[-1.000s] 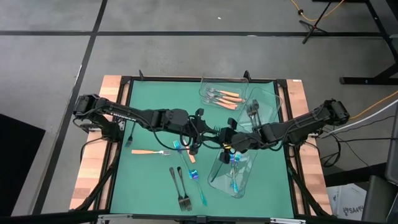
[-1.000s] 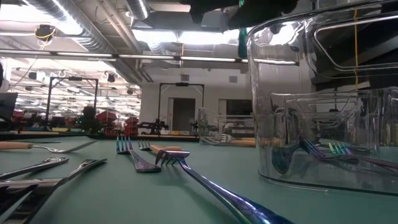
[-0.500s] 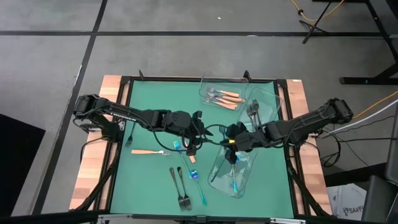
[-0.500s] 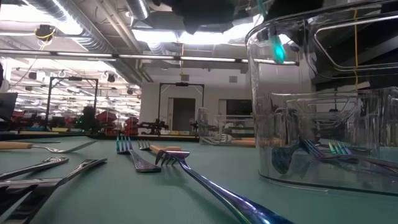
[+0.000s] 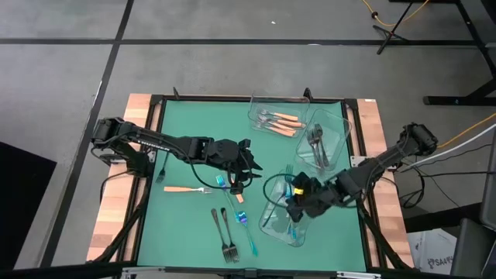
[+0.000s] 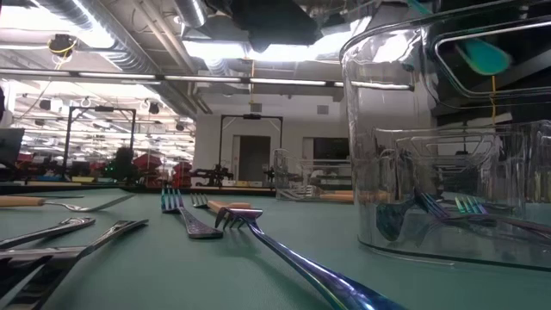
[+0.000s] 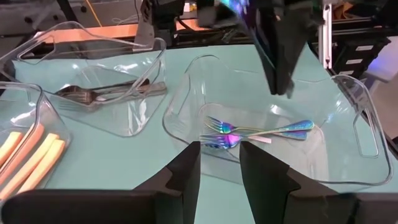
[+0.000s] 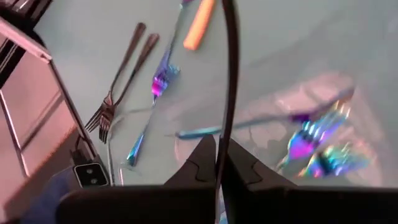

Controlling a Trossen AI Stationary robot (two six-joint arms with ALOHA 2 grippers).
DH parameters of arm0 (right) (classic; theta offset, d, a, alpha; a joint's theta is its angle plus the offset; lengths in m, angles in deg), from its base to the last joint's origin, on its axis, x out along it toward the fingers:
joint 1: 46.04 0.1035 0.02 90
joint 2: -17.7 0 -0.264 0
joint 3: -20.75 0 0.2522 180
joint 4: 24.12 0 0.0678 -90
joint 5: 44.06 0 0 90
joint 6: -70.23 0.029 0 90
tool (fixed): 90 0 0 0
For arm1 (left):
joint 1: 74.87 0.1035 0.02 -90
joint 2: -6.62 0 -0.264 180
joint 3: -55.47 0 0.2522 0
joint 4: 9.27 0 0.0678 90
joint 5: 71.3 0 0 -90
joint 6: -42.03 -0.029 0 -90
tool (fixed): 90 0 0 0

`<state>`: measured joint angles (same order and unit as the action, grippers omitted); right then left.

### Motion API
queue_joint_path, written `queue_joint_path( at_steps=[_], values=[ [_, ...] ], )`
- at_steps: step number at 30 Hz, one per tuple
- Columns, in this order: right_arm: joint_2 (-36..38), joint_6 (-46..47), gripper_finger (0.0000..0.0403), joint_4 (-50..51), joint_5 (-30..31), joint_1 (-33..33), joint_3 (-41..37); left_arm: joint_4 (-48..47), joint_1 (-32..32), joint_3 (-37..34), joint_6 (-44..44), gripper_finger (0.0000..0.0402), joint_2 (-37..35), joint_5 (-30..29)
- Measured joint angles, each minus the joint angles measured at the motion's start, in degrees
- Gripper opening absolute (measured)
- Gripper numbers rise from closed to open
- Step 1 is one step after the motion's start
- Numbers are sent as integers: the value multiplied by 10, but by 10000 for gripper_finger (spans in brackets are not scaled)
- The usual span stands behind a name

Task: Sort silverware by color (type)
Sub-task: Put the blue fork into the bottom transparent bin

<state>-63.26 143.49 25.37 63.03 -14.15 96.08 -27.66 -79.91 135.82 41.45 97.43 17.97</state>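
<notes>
The right gripper [image 5: 298, 203], pinched on an iridescent fork [image 5: 294, 186], hangs over the front-right tray [image 5: 273, 225]; the fork's long axis runs front-to-back; the left gripper [image 5: 249, 172] waits mid-table, parted and empty.

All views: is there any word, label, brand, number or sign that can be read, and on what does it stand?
No text can be read in any view.
White package on the floor beside the table, high view: dark printing, too small to read.
Forks and clear trays: no marking visible.
</notes>
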Motion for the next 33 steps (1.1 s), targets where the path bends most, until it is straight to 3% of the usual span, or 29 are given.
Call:
queue_joint_path(
  at_steps=[10, 21, 33],
  values=[
    [-72, 151, 0, 0, -2, 51, 0, -1, 0, 0, 0, 106, 0, 0],
    [-100, 156, 0, -11, 0, 48, 0, -1, 0, 0, 0, 105, 0, 0],
    [-100, 198, 0, -27, -62, 48, -58, -5, 0, 0, 0, 105, 0, 0]
  ],
)
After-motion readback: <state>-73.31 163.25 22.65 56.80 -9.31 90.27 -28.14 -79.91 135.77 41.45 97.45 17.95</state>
